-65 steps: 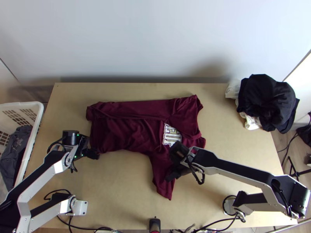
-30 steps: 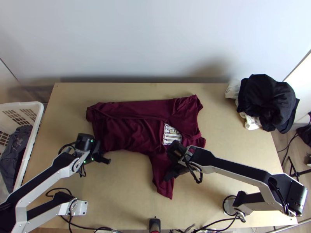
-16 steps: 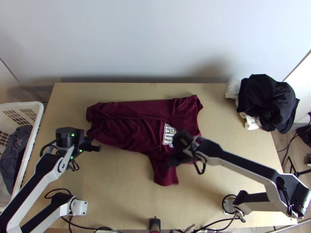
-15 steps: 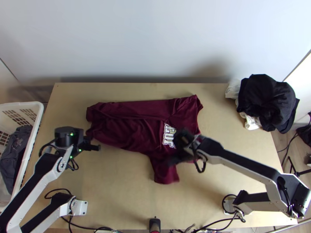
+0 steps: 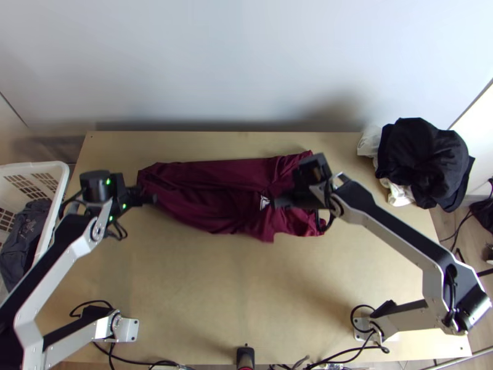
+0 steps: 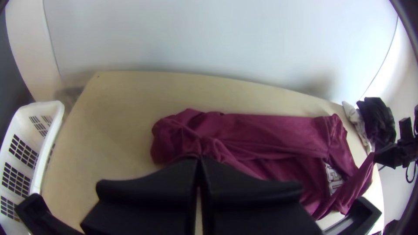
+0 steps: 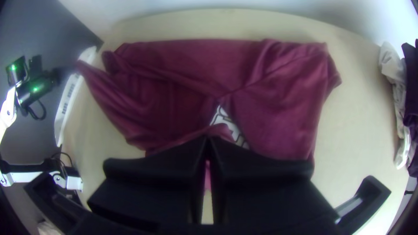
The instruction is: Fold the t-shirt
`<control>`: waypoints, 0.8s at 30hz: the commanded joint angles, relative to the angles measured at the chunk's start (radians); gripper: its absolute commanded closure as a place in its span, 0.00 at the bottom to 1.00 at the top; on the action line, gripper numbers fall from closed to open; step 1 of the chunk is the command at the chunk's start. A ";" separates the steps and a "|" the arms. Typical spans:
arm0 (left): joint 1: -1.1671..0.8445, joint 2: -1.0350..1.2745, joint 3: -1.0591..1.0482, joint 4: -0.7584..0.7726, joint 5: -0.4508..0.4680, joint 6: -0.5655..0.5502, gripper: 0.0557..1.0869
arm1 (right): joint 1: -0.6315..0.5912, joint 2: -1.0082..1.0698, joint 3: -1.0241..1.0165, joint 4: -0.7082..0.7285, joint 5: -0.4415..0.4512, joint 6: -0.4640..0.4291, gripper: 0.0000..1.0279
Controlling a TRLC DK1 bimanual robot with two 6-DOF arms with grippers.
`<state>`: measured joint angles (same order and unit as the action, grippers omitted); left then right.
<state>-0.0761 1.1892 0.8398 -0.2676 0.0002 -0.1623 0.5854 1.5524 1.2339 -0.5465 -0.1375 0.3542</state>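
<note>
Above the table point(image 5: 185, 296), the left hand point(image 5: 150, 199) and right hand point(image 5: 278, 202) grip the maroon t-shirt point(image 5: 212, 176) with white lettering point(image 5: 264, 201).

ok so the t-shirt point(image 5: 209, 179) is dark maroon, with chunky pale lettering point(image 5: 264, 202) on the front that's partly covered by cloth. It's stretched lengthwise across the far half of the table point(image 5: 185, 296), folded over and pretty wrinkly, with a long fold running along it. The far edge lies fairly straight, the near one bows in a loose curve. Two bits are up off the wood: the left claw point(image 5: 148, 199) has a pinch of the near side at one end, and the right claw point(image 5: 280, 201) has another pinched up by the lettering, cloth draping down between them
</note>
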 commanded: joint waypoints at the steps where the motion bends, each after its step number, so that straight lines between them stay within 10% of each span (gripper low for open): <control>1: 0.021 0.174 0.102 0.080 0.000 -0.049 0.96 | -0.093 0.081 0.104 0.033 0.026 0.005 0.97; 24: 0.133 0.563 0.331 0.111 -0.074 -0.109 0.96 | -0.279 0.333 0.259 0.102 0.105 0.012 0.97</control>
<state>0.0242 1.6752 1.1374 -0.1650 -0.0463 -0.2768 0.3458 1.8362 1.4670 -0.4561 -0.0513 0.3656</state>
